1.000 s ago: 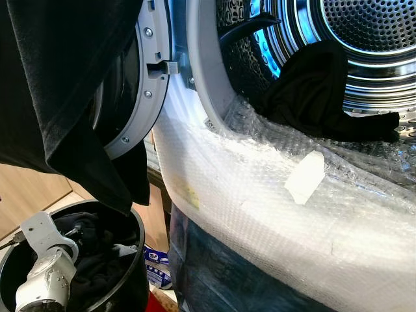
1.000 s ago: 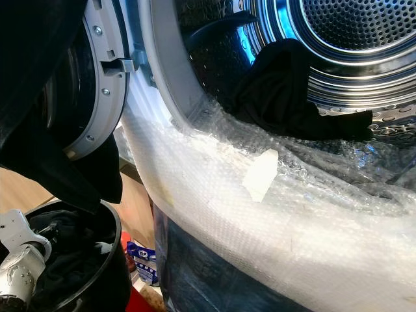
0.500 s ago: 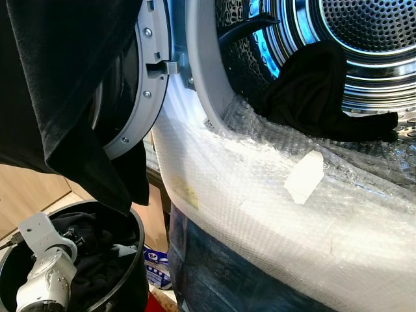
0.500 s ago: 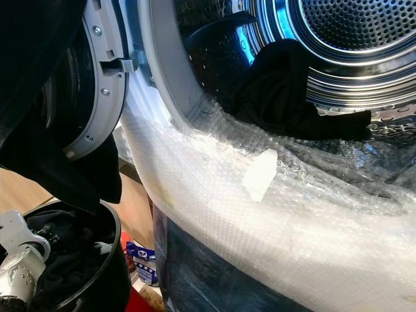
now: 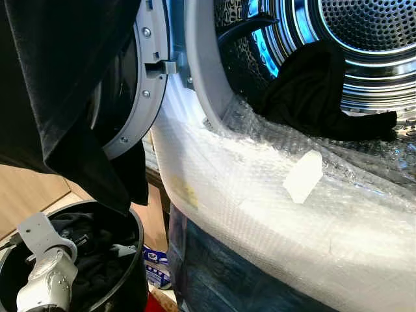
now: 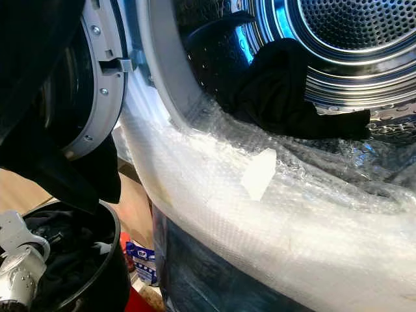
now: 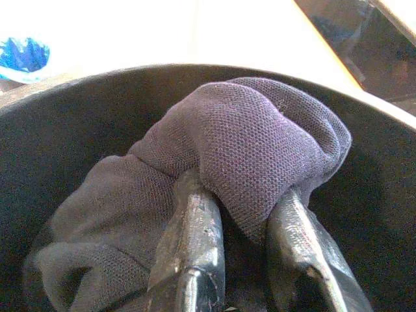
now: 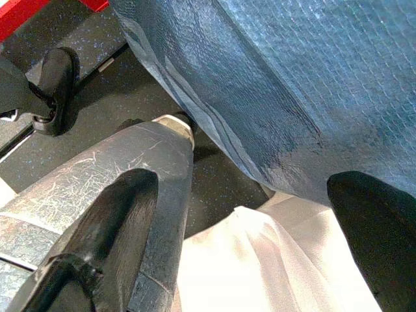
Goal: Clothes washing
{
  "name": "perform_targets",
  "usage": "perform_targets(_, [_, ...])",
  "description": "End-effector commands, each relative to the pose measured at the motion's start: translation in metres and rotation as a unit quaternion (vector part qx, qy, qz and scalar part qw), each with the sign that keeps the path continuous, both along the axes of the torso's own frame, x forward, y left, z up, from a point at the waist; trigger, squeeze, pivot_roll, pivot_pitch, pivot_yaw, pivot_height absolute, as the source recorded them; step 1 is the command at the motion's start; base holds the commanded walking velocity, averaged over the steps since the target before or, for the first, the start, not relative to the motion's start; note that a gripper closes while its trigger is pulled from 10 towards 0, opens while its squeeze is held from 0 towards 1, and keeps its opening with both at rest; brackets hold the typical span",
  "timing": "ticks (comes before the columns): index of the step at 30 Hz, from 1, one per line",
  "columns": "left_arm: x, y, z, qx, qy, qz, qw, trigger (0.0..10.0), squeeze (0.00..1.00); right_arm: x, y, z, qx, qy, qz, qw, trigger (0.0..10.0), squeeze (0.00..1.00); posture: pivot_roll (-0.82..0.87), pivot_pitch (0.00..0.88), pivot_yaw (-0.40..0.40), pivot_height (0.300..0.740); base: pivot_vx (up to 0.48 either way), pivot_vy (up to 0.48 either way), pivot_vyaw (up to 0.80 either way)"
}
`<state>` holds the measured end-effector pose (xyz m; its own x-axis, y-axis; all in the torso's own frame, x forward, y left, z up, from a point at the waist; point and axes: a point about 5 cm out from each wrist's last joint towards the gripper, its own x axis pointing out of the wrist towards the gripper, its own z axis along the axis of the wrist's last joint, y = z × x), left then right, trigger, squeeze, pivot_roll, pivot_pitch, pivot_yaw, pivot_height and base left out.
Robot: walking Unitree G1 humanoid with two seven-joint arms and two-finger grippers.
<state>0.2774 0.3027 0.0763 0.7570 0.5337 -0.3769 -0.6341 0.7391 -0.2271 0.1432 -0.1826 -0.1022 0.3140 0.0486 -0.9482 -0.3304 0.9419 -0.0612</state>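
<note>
- Washing machine (image 5: 214, 214) standing open beyond the left gripper, drum rim and front wrapped in bubble wrap (image 5: 273, 214); door (image 5: 140, 84) swung out above the bucket.
- Black garment (image 5: 58, 97) draping over the door, hanging right above the left gripper.
- Another black garment (image 5: 312, 91) already lying in the drum (image 5: 364, 39), well apart from both grippers.
- Black bucket (image 5: 130, 260) sitting below the door, left arm (image 5: 45, 279) reaching down into it.
- Left gripper (image 7: 250, 227) pinching a fold of dark knit cloth (image 7: 253, 143) between its fingers (image 7: 195, 227), cloth bunching over the tips, inside the bucket.
- Right gripper (image 8: 247, 214) hanging spread and idle low beside the machine front, fingers (image 8: 117, 214) holding nothing.
- Risk, judging from the pinch: gripping only a shallow fold, so possibly slipping on lifting.
- Also risking snagging on the draped garment or door edge overhead, or catching on the bubble wrap at the drum lip.
</note>
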Motion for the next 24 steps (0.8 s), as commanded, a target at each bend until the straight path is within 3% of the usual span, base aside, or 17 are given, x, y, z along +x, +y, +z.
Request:
perform_targets(1, [-0.001, -0.001, 0.007, 0.013, -0.012, -0.004, 1.0, 0.0, 0.0, -0.007, 0.005, -0.003, 0.01, 0.013, -0.007, 1.0, 10.0, 0.0, 0.04, 0.059, -0.009, 0.74, 0.0, 0.0, 0.0])
perform_targets(6, [-0.003, -0.004, 0.016, 0.03, -0.025, -0.009, 0.999, 0.0, 0.0, -0.008, 0.004, -0.003, 0.019, 0.016, -0.047, 0.999, 10.0, 0.0, 0.05, 0.056, -0.011, 0.74, 0.0, 0.0, 0.0])
perform_targets(11, [-0.007, -0.007, 0.02, 0.037, -0.022, -0.022, 0.999, 0.0, 0.0, -0.008, 0.005, -0.003, 0.018, 0.016, -0.041, 0.999, 10.0, 0.0, 0.07, 0.056, -0.002, 0.74, 0.0, 0.0, 0.0])
perform_targets(15, [-0.006, -0.012, 0.037, 0.047, -0.048, -0.043, 0.997, 0.0, 0.0, -0.008, 0.008, -0.004, 0.02, 0.016, -0.044, 0.999, 10.0, 0.0, 0.07, 0.055, 0.003, 0.74, 0.0, 0.0, 0.0])
perform_targets(16, [-0.003, -0.017, 0.047, 0.056, -0.063, -0.077, 0.994, 0.0, 0.0, -0.008, 0.008, -0.004, 0.02, 0.016, -0.046, 0.999, 10.0, 0.0, 0.06, 0.056, 0.006, 0.74, 0.0, 0.0, 0.0])
perform_targets(17, [0.0, -0.024, 0.058, 0.071, -0.073, -0.124, 0.987, 0.0, 0.0, -0.007, 0.009, -0.004, 0.021, 0.015, -0.048, 0.999, 10.0, 0.0, 0.07, 0.056, 0.011, 0.74, 0.0, 0.0, 0.0])
perform_targets(18, [0.003, -0.038, 0.075, 0.095, -0.088, -0.205, 0.97, 0.0, 0.0, -0.007, 0.01, -0.004, 0.022, 0.014, -0.049, 0.998, 10.0, 0.0, 0.07, 0.056, 0.011, 0.74, 0.0, 0.0, 0.0])
perform_targets(20, [0.002, -0.053, 0.086, 0.083, -0.103, -0.271, 0.953, 0.0, 0.0, -0.007, 0.01, -0.004, 0.022, 0.013, -0.046, 0.999, 10.0, 0.0, 0.07, 0.055, 0.012, 0.74, 0.0, 0.0, 0.0])
perform_targets(22, [-0.002, -0.069, 0.097, 0.077, -0.102, -0.348, 0.929, 0.0, 0.0, -0.007, 0.011, -0.004, 0.022, 0.014, -0.042, 0.999, 10.0, 0.0, 0.07, 0.05, 0.02, 0.74, 0.0, 0.0, 0.0])
perform_targets(23, [-0.008, -0.082, 0.103, 0.078, -0.089, -0.419, 0.9, 0.0, 0.0, -0.007, 0.011, -0.004, 0.022, 0.014, -0.04, 0.999, 10.0, 0.0, 0.07, 0.048, 0.022, 0.74, 0.0, 0.0, 0.0])
perform_targets(24, [-0.013, -0.089, 0.106, 0.077, -0.081, -0.452, 0.885, 0.0, 0.0, -0.007, 0.011, -0.004, 0.022, 0.014, -0.039, 0.999, 10.0, 0.0, 0.07, 0.048, 0.022, 0.74, 0.0, 0.0, 0.0])
